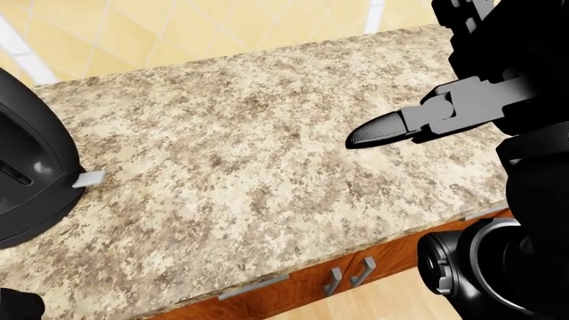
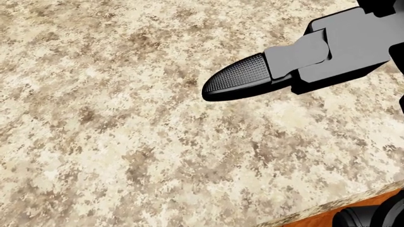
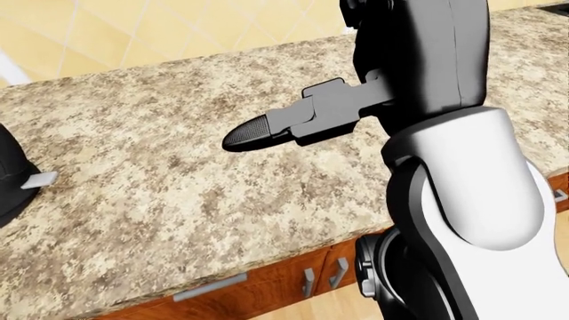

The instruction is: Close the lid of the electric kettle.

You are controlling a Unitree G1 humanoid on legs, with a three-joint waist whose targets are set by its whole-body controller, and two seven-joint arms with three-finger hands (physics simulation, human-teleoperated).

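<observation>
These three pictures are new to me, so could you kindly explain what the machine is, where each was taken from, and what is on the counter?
They are simulator renders from three cameras on the head of a humanoid robot, looking down over its own arms. The speckled surface is a granite countertop with wooden cabinet doors below its edge. The dark ribbed finger reaching in from the right belongs to the right hand; it holds nothing and touches nothing visible. The white and black shape filling the right-eye view is that same right arm. At the left edge, the black rounded body with a small grey tab is probably the electric kettle; its lid cannot be judged here. The left hand is not identifiable.
</observation>
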